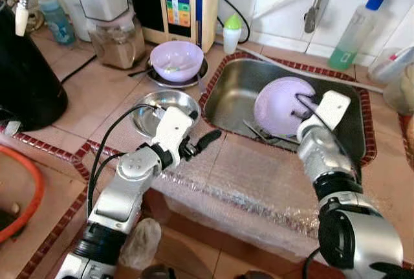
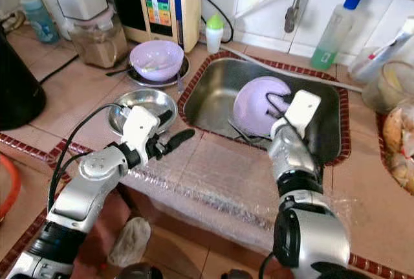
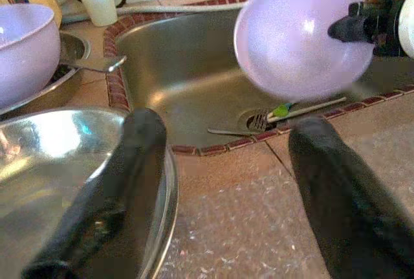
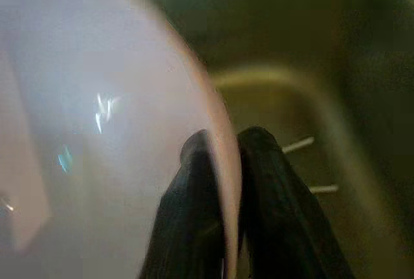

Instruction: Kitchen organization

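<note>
Over the stainless steel sink, the right gripper pinches the rim of a lilac plastic bowl, one of its fingers on each side of the wall, the bowl tipped on edge. The left gripper hovers spread and empty above the bench, the shiny steel bowl just beside it and a second lilac bowl stacked beyond.

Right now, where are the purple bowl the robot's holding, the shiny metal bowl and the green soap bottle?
Held purple bowl (image 1: 279,105), left eye view, its inside.
Metal bowl (image 1: 150,114), left eye view, its inside.
Soap bottle (image 2: 330,38), right eye view, its body.
</note>
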`<state>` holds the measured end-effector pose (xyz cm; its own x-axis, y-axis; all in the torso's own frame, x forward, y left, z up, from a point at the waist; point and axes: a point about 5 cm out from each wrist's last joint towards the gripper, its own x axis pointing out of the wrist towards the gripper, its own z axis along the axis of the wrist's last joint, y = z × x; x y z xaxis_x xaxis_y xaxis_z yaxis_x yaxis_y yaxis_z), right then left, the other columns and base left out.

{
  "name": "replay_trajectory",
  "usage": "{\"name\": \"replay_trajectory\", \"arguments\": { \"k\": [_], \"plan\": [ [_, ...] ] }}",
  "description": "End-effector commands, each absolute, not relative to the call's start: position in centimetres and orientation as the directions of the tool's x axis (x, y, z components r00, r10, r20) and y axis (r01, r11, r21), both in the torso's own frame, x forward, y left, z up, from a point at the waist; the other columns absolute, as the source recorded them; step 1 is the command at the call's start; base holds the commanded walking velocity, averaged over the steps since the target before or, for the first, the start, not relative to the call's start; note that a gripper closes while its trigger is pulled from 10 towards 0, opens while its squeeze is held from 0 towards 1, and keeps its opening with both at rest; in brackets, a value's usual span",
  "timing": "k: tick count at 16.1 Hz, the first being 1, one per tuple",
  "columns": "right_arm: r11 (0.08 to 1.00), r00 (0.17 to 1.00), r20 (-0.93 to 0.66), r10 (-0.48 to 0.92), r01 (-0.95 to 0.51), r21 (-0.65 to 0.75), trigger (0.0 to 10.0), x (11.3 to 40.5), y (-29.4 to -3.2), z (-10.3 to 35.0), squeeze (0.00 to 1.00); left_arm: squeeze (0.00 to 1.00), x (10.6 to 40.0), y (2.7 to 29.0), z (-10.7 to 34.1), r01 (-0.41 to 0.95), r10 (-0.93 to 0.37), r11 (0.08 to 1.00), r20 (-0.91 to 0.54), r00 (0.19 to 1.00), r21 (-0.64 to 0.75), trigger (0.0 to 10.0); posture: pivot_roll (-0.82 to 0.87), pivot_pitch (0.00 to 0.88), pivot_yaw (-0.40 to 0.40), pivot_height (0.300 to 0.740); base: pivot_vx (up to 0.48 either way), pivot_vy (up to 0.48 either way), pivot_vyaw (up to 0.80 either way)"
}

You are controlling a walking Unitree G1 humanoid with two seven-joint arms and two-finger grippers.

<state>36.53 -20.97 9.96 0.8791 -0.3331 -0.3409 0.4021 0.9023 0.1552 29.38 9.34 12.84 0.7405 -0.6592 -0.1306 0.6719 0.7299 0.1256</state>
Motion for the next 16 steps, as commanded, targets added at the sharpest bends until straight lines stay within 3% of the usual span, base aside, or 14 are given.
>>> {"name": "replay_trajectory", "arguments": {
  "k": [1, 8, 12, 14, 15, 16],
  "plan": [
    [0.912, 0.891, -0.325, -0.316, 0.380, 0.155, 10.0, 37.0, -20.5, 10.3, 1.00, 1.00, 29.5, 9.1, 13.4, 0.688, -0.675, 0.711, -0.136, 0.725, 0.144, 10.0, -0.03, 0.012, -0.009, 0.740, 0.000, 0.000, 0.00],
    [0.919, 0.902, -0.348, -0.254, 0.338, 0.204, 10.0, 36.7, -20.2, 9.0, 1.00, 1.00, 29.4, 8.9, 13.3, 0.704, -0.686, 0.692, -0.157, 0.710, 0.158, 10.0, -0.03, 0.012, -0.007, 0.740, 0.000, 0.000, 0.00],
    [0.919, 0.952, -0.294, -0.089, 0.192, 0.344, 10.0, 37.5, -18.6, 10.1, 1.00, 1.00, 29.0, 8.6, 13.0, 0.709, -0.690, 0.686, -0.161, 0.706, 0.165, 10.0, -0.03, 0.014, -0.005, 0.740, 0.000, 0.000, 0.00],
    [0.951, 0.974, -0.226, -0.004, 0.073, 0.299, 10.0, 38.1, -17.6, 11.3, 1.00, 1.00, 29.3, 8.8, 13.3, 0.695, -0.678, 0.698, -0.151, 0.719, 0.173, 10.0, -0.02, 0.010, -0.006, 0.740, 0.000, 0.000, 0.00],
    [0.919, 0.978, -0.209, 0.026, 0.059, 0.389, 10.0, 38.2, -17.4, 11.6, 1.00, 1.00, 29.3, 8.8, 13.3, 0.692, -0.676, 0.700, -0.150, 0.722, 0.177, 10.0, -0.02, 0.010, -0.006, 0.740, 0.000, 0.000, 0.00],
    [0.926, 0.977, -0.211, 0.015, 0.066, 0.371, 10.0, 38.2, -17.5, 11.5, 1.00, 1.00, 29.4, 8.9, 13.4, 0.689, -0.673, 0.702, -0.148, 0.724, 0.179, 10.0, -0.03, 0.006, -0.006, 0.740, 0.000, 0.000, 0.00]
  ]
}}
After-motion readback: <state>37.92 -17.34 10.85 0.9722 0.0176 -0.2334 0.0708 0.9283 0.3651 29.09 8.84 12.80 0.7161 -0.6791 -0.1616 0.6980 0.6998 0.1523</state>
